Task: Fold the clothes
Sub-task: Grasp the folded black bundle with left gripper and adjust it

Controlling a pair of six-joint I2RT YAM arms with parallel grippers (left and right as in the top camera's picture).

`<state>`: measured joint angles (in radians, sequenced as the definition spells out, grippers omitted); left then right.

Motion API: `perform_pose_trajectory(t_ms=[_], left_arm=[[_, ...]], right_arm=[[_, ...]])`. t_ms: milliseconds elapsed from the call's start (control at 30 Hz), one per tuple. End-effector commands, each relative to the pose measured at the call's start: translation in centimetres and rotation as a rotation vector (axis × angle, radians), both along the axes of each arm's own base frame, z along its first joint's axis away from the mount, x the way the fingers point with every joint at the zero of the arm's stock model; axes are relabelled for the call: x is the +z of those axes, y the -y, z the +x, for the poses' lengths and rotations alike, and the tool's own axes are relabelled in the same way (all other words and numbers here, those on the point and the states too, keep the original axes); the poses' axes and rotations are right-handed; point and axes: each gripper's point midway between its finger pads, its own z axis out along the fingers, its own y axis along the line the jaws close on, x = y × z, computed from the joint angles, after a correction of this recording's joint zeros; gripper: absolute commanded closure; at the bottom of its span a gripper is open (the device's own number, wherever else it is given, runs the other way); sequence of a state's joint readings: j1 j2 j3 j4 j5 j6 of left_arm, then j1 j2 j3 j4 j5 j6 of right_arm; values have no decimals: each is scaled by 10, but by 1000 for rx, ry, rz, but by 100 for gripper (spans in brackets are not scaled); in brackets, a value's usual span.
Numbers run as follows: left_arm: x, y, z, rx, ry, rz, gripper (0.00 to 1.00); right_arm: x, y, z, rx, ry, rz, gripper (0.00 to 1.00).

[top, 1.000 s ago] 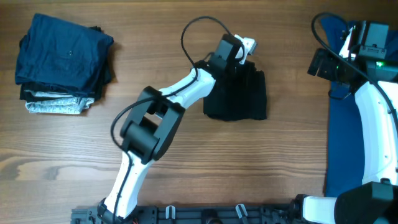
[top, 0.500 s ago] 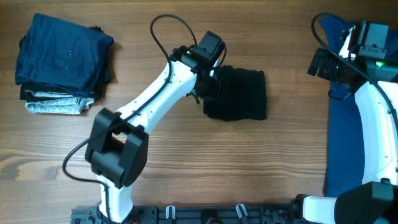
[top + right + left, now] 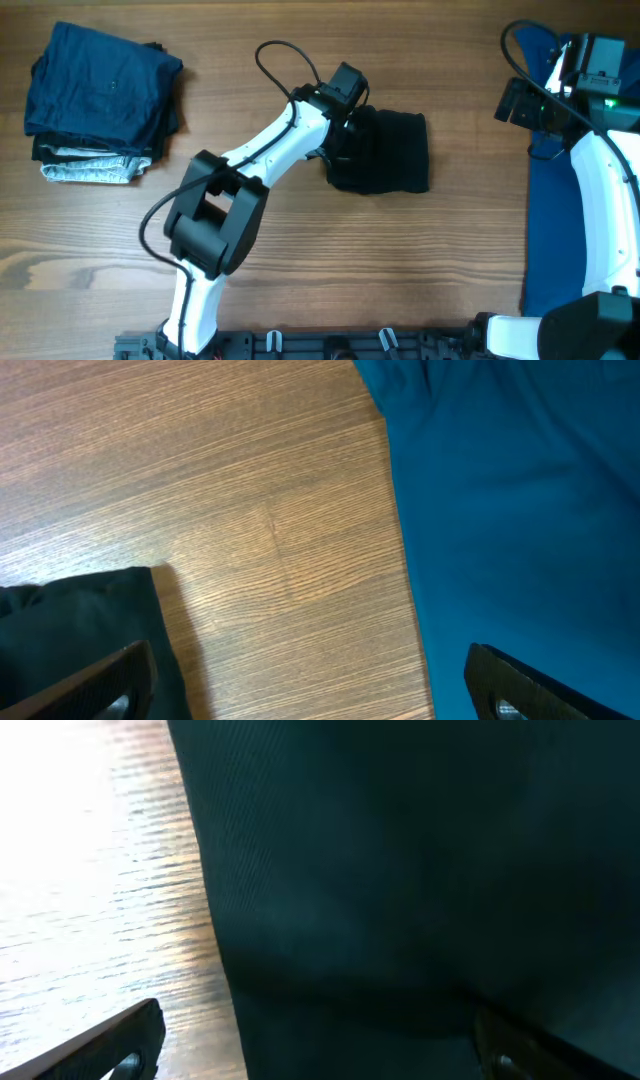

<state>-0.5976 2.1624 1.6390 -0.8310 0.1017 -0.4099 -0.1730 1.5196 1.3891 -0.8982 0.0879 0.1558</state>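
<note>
Left pincer [image 3: 320,1055] spread wide, low over the folded black shirt [image 3: 390,150] at mid-counter [image 3: 420,270] - left edge of it. Right pincer [image 3: 310,685] wide open too - above bare wood, bright blue shirt [image 3: 520,510] just beside.

Left arm [image 3: 270,150]: white tubular links, bulky black joint housings, a thin black cable [image 3: 285,52] looping over the wrist. Right arm [image 3: 600,190]: same white-and-black build, with a small green light [image 3: 607,102]. Left pincer [image 3: 315,1050]: dark grey fingertips [image 3: 125,1040].
</note>
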Motion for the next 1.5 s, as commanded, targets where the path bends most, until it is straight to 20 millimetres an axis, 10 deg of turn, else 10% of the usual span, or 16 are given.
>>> perform_pose_trajectory(t_ms=[0, 567, 733, 967, 1000, 1067, 1233, 1333, 1467], left_arm=[[-35, 0, -8, 37, -64, 37, 1], [-56, 17, -24, -23, -61, 89, 50], [-56, 17, -24, -24, -61, 89, 96], [-47, 12, -14, -43, -2, 119, 96], [-47, 12, -14, -43, -1, 119, 90], [-48, 11, -16, -43, -9, 126, 31], [-50, 1, -29, -23, -70, 157, 17], [-47, 16, -54, -41, -200, 54, 26], [-46, 25, -61, -47, -232, 9, 65]], right_arm=[[-4, 2, -2, -9, -12, -12, 1], [-4, 2, -2, -8, -12, -13, 1], [-4, 2, -2, -8, -12, -13, 1], [-4, 2, -2, -8, -12, -13, 1], [-3, 2, -2, -8, -12, -13, 0], [-4, 2, -2, -9, -12, -12, 0], [-4, 2, -2, -9, -12, -13, 1], [-4, 2, -2, -8, -12, -13, 0], [-4, 2, -2, -9, -12, -13, 1]])
